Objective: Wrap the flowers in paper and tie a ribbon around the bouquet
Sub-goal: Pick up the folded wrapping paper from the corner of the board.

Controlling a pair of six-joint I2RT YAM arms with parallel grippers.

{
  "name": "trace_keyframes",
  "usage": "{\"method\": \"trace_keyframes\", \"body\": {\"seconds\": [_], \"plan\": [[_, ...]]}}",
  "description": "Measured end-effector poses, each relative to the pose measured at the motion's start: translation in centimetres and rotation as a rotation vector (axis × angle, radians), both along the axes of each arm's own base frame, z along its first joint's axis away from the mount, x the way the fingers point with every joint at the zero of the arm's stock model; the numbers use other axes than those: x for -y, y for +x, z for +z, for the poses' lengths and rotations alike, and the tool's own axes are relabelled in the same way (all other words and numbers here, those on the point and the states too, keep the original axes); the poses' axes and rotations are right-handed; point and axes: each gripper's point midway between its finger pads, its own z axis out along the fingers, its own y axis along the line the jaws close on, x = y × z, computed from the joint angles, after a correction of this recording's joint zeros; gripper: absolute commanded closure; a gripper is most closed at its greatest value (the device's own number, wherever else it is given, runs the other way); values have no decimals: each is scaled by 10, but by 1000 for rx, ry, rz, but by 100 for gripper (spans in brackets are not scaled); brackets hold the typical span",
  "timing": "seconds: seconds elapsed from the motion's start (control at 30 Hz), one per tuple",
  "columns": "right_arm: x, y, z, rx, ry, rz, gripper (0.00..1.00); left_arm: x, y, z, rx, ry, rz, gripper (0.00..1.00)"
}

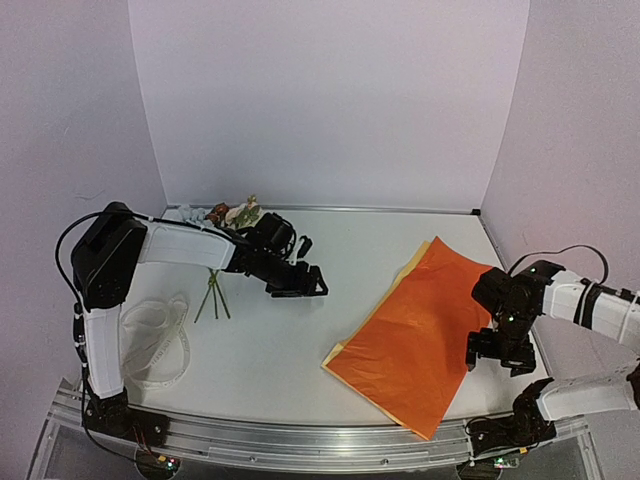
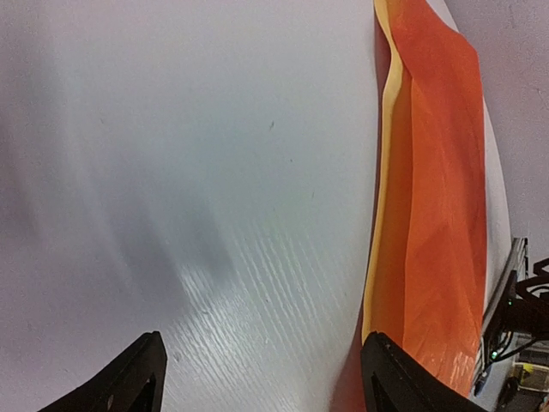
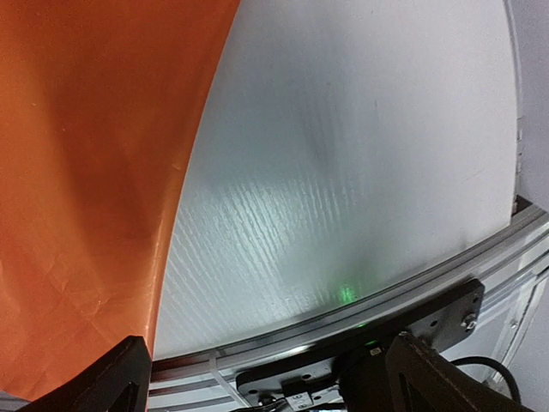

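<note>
Small bunch of pale blue, white and brown artificial flowers (image 1: 236,213) lies near the tabletop's (image 1: 290,340) far-left corner, blooms to the back edge, green stems pointing at the near edge; large orange crinkly paper sheet (image 1: 415,335), yellow-backed, lies by the right edge, long axis far-right to near-centre. Left gripper (image 1: 308,284) wide-jawed, empty, between them; right gripper (image 1: 492,352) wide-jawed, empty, at the paper's right edge. Narrow white ribbon (image 1: 152,314) looped near-left, print unreadable.

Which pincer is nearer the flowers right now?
Left. The left pincer hangs open just beside the flowers, toward mid-table; the right pincer is far off, beyond the orange paper.
</note>
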Motion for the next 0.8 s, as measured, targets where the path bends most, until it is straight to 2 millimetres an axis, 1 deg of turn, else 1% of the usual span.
{"method": "trace_keyframes", "body": {"seconds": [0.13,0.27,0.37,0.43,0.5,0.63,0.8], "plan": [[-5,-2,-15,-14,40,-47,2,3,-27,-16,-85,-24,-46,32],[-10,-1,-20,-13,65,-66,2,6,-69,-39,-187,-15,-102,33],[-13,2,-23,-14,75,-71,2,17,-95,-40,-220,-39,-151,33],[-14,3,-24,-14,80,-75,3,24,-107,-39,-240,-60,-175,33],[-15,3,-26,-17,84,-78,3,28,-113,-36,-257,-78,-185,35],[-15,1,-31,-22,84,-90,3,34,-112,-31,-268,-110,-177,40],[-13,-3,-34,-31,77,-97,3,36,-114,-31,-285,-114,-169,47]]}}
